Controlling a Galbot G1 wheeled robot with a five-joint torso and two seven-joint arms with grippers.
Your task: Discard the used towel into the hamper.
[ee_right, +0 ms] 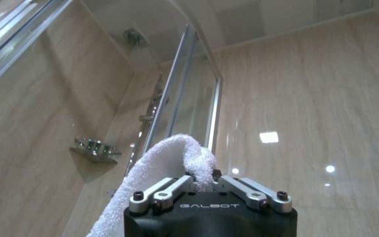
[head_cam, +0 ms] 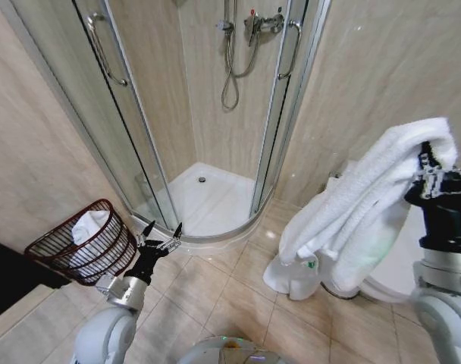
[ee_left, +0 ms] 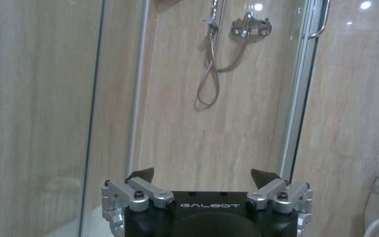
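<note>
A large white towel (head_cam: 367, 197) hangs from my right gripper (head_cam: 430, 163), held high at the right of the head view. The gripper is shut on a fold of the towel (ee_right: 176, 163), and the cloth drapes down and left toward the floor. The hamper (head_cam: 86, 243), a dark reddish-brown wire basket, stands on the floor at the left beside the shower door, with a white cloth (head_cam: 88, 224) inside. My left gripper (head_cam: 164, 235) hovers low just right of the hamper, open and holding nothing (ee_left: 203, 175).
A corner shower cabin (head_cam: 208, 114) with glass doors and a white tray fills the middle. A white toilet (head_cam: 397, 265) stands at the right behind the towel, and a white bag (head_cam: 295, 277) sits on the tiled floor near it. A tiled wall rises on the left.
</note>
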